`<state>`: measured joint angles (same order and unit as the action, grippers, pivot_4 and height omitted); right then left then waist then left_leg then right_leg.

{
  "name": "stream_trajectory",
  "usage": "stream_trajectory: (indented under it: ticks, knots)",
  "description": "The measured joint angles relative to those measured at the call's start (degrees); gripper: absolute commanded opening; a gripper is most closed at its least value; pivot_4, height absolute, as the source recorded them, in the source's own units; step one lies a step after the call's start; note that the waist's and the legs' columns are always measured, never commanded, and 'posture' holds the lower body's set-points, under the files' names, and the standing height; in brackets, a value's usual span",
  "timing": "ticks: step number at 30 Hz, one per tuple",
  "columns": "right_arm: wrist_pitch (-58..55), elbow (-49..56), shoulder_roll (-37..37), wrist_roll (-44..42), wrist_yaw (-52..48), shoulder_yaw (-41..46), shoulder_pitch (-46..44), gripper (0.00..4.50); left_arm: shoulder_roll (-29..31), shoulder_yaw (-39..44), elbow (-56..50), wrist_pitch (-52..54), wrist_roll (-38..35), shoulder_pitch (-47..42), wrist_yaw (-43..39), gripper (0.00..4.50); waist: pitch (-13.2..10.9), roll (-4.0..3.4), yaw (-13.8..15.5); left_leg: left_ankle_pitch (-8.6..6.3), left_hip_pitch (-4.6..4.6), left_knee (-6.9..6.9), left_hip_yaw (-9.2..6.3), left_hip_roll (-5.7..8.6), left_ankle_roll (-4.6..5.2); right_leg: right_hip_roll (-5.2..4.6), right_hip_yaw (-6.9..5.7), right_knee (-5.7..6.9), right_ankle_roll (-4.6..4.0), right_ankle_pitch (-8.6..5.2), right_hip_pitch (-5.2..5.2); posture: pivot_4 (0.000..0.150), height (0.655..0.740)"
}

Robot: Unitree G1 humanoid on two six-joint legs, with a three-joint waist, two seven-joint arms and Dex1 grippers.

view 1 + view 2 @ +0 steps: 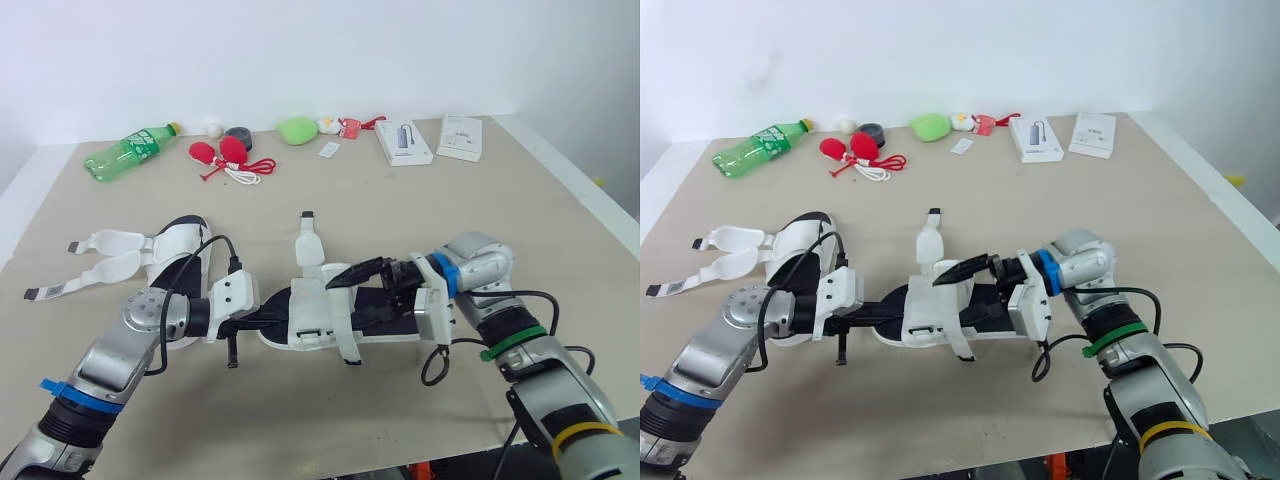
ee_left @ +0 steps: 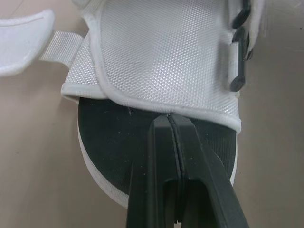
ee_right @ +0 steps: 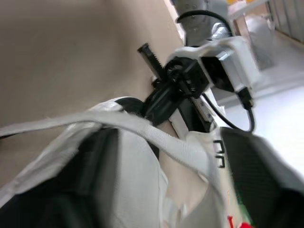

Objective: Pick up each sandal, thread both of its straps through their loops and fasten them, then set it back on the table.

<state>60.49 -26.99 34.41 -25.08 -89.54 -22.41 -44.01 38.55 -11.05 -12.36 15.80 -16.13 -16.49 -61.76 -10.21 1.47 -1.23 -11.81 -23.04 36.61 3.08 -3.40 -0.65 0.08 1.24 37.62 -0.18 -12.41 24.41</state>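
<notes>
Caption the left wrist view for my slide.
Left gripper, fingers together, tips meeting the white mesh flap of the sandal over its black insole.

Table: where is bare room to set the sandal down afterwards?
Bare table right of the middle sandal, in front of the boxes; also the strip between it and the red items. Crowded: back edge, and left by the second sandal.

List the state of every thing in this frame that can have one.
Middle sandal: on the table, both straps unfastened.
Left sandal: on the table, straps loose and spread out.
Left claw: shut, tips at middle sandal's insole.
Right claw: open, astride a strap of middle sandal.
Bottle: on its side, capped.
</notes>
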Motion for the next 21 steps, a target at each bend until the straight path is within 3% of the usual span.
stream_trajectory:
  ticks: [3, 6, 9, 16, 21]
  knots:
    - [-17.6, 7.9, 7.8, -0.7, 3.0, 0.5, 5.0, 4.46, -0.1, -0.2, 0.0, -0.3, 0.0, -0.3, 0.0, 0.00, 0.0, 0.00, 0.5, 0.00, -0.03, -0.01, -0.08, 0.01, 0.00, -0.22, -0.06, 0.07, -0.13, -0.11, -0.03, 0.150, 0.7400]
    - [-50.3, 21.7, 18.9, -7.4, 10.7, 2.1, 12.3, 4.46, -0.3, -0.2, 0.0, -0.2, -0.1, -0.6, 0.2, 0.00, 0.0, 0.00, 0.9, -0.01, -0.04, -0.02, 0.03, 0.37, -0.01, -0.46, 0.07, 0.42, -0.24, -0.21, 0.17, 0.150, 0.7400]
    - [-67.9, 30.9, 24.4, -13.8, 15.5, 6.6, 16.7, 4.46, -0.3, -0.1, -0.1, 0.3, -0.3, -0.3, 0.3, 0.00, 0.0, 0.01, 0.7, -0.02, -0.02, 0.00, -0.08, 0.33, 0.00, -0.36, 0.02, 0.44, 0.08, -0.42, 0.14, 0.150, 0.7400]
    - [-94.5, 45.7, 30.8, -25.8, 23.0, 15.1, 27.4, 4.46, 0.5, 0.7, -2.3, 1.8, -1.1, 2.2, 0.5, 0.00, 0.0, 0.05, 0.3, -0.01, 0.02, 0.01, -0.20, 0.30, 0.00, -0.31, -0.12, 0.46, 0.05, -0.45, 0.04, 0.150, 0.7400]
    - [-100.7, 55.2, 30.5, -24.9, 26.5, 14.6, 35.7, 4.46, 0.5, 0.8, -3.2, 2.3, -1.6, 2.7, 1.3, 0.00, 0.0, 0.12, 0.2, -0.01, 0.01, 0.02, -0.16, 0.38, 0.00, -0.36, -0.14, 0.45, 0.16, -0.46, 0.06, 0.150, 0.7400]
